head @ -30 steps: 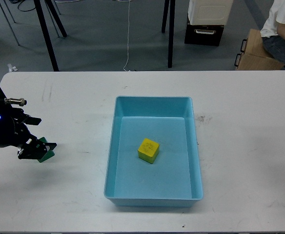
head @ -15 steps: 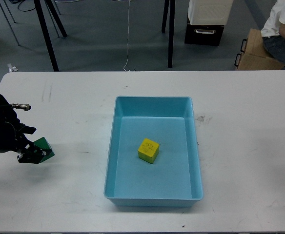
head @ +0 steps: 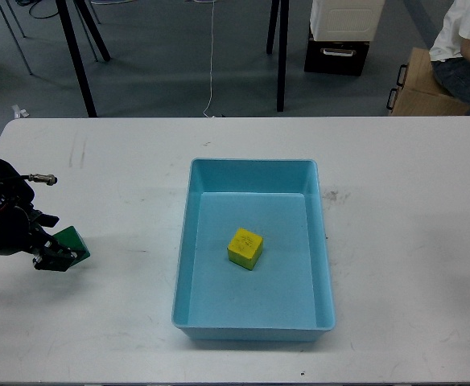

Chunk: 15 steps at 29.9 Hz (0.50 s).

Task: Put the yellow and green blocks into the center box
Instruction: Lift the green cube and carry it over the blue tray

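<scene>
Far left of frame: left gripper [head: 58, 256], jaws seemingly closed on green block [head: 72, 242], ready to carry. Yellow block [head: 245, 248] sits inside blue box [head: 253, 170], centre counter [head: 396, 241].

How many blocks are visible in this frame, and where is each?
2. The yellow block lies inside the blue box at table centre. The green block sits on the table at far left, at the left gripper, partly hidden by it.
</scene>
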Each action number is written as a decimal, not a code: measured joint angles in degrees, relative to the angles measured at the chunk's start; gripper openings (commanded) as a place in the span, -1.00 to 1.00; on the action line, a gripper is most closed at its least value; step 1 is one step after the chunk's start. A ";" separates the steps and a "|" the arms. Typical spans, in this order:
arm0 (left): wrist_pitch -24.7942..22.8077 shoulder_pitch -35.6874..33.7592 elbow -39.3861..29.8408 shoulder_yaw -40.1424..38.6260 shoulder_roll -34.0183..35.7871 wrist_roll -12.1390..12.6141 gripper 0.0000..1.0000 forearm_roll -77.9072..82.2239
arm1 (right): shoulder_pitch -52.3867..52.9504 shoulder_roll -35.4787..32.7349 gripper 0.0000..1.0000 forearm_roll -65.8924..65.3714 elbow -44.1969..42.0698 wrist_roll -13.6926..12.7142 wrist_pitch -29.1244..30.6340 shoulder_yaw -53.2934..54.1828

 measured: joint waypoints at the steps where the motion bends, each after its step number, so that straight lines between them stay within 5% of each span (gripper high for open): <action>1: 0.00 0.00 0.49 0.05 -0.13 0.00 0.67 0.00 | -0.02 0.00 0.96 0.00 -0.01 0.01 -0.07 0.00; 15: 1.21 0.53 4.62 2.07 -1.55 0.00 -0.44 0.00 | -0.30 0.01 0.96 -0.01 -0.03 0.08 -0.94 -0.02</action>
